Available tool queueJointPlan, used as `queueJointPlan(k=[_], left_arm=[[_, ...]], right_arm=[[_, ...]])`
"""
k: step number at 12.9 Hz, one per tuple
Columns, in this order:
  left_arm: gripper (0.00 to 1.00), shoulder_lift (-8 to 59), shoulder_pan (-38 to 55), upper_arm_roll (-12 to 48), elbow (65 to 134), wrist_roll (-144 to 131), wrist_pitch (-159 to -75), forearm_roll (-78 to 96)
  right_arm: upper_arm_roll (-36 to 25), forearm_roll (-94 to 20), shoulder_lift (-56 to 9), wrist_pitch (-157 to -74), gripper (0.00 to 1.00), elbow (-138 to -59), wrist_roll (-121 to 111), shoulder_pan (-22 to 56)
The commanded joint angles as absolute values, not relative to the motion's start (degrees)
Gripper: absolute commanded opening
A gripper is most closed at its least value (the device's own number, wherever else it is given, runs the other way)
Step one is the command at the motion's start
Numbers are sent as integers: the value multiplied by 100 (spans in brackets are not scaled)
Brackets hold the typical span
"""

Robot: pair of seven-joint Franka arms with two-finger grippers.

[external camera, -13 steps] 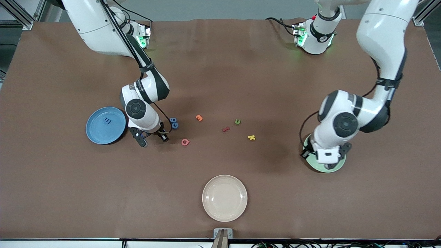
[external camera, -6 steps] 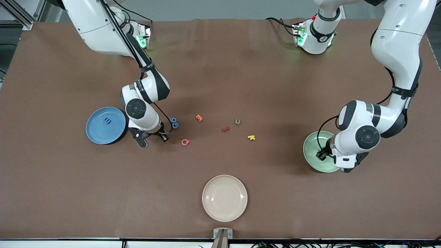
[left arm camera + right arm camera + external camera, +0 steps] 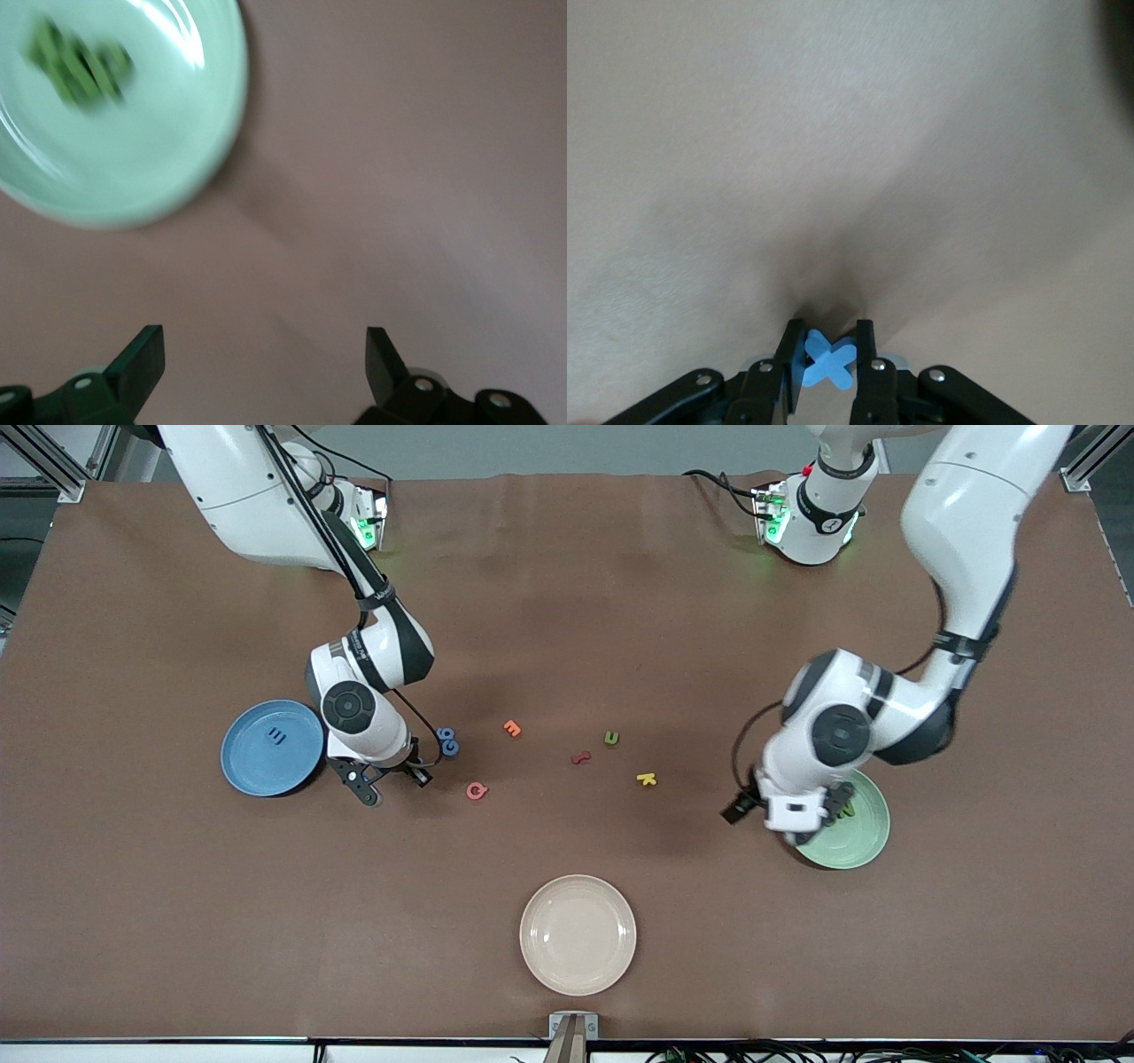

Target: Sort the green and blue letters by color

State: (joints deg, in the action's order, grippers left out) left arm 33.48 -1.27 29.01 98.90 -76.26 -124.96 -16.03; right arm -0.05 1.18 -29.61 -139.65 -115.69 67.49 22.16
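The right gripper [image 3: 828, 350] is closed on the blue x [image 3: 829, 363]; in the right wrist view the small letter sits pinched between the 2 fingers, at the bottom centre of that frame, with bare brown table [image 3: 567, 602] under it. In the front view this gripper [image 3: 390, 779] is at the middle left of the frame, low over the table just beside the blue plate [image 3: 252, 766]. The blue plate holds 1 letter, the blue E [image 3: 277, 736]. Two more blue letters, the G and the 6 [image 3: 447, 740], lie touching each other on the table close to the gripper, a little higher in the frame.

The left gripper [image 3: 266, 354] has its fingers spread wide and holds nothing. In the front view it [image 3: 797, 819] is at the middle right of the frame, over the edge of the green plate [image 3: 864, 841]. On this plate green letters [image 3: 78, 60] lie together; in the left wrist view they are blurred at the upper left, and I cannot tell how many.

Near the centre of the front view the green u [image 3: 611, 737] lies on the table. Around it are an orange letter [image 3: 512, 728], a red letter [image 3: 580, 758], a pink letter [image 3: 477, 790] and the yellow K [image 3: 647, 779], all well apart. A cream plate [image 3: 611, 965] stands at the bottom centre.
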Motion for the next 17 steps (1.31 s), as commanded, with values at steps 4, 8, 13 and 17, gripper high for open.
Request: queueJointPlan(k=[4, 8, 13, 17], left_arm=[[100, 3603, 1149, 2839, 9958, -10875, -13113, -1749], [97, 4130, 1485, 2830, 9941, -12504, -13314, -2670], [93, 4297, 1748, 2839, 9958, -12691, -13386, -2734], [85, 4464, 1845, 2848, 9940, -12691, -13447, -2725]], right_arm=[[18, 202, -1891, -13509, 12, -12251, 4198, 1364], [18, 211, -1520, -13552, 12, -12630, 1816, 485], [18, 211, -1555, -13859, 12, -12910, 143, -175], [26, 211, -1591, -14440, 16, -13236, -316, -343]])
